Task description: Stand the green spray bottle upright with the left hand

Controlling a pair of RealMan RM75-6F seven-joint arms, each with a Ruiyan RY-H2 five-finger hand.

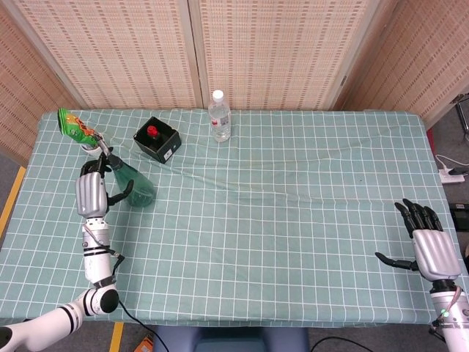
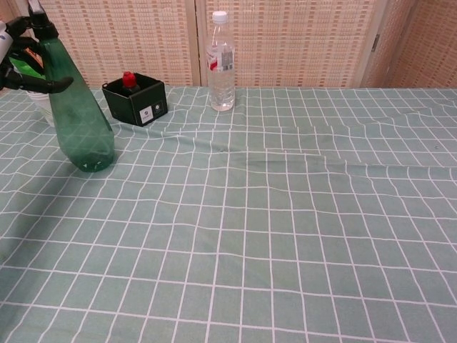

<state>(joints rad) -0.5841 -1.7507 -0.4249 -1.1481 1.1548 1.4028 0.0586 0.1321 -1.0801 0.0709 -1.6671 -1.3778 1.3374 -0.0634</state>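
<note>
The green spray bottle (image 1: 133, 186) stands nearly upright on the checked tablecloth at the far left, its base on the cloth and its top leaning slightly away from the black box. In the chest view the green spray bottle (image 2: 80, 114) shows a wide base and narrow neck. My left hand (image 1: 92, 195) holds the bottle's upper part, fingers wrapped around the neck and the thumb across the front; the left hand (image 2: 20, 63) is partly cut off by the frame edge. My right hand (image 1: 429, 246) is held above the table's near right corner, fingers spread, holding nothing.
A black box with a red-capped item inside sits just right of and behind the spray bottle. A clear water bottle (image 1: 219, 116) stands at the back centre. A colourful snack bag in a white cup (image 1: 79, 130) is behind the left hand.
</note>
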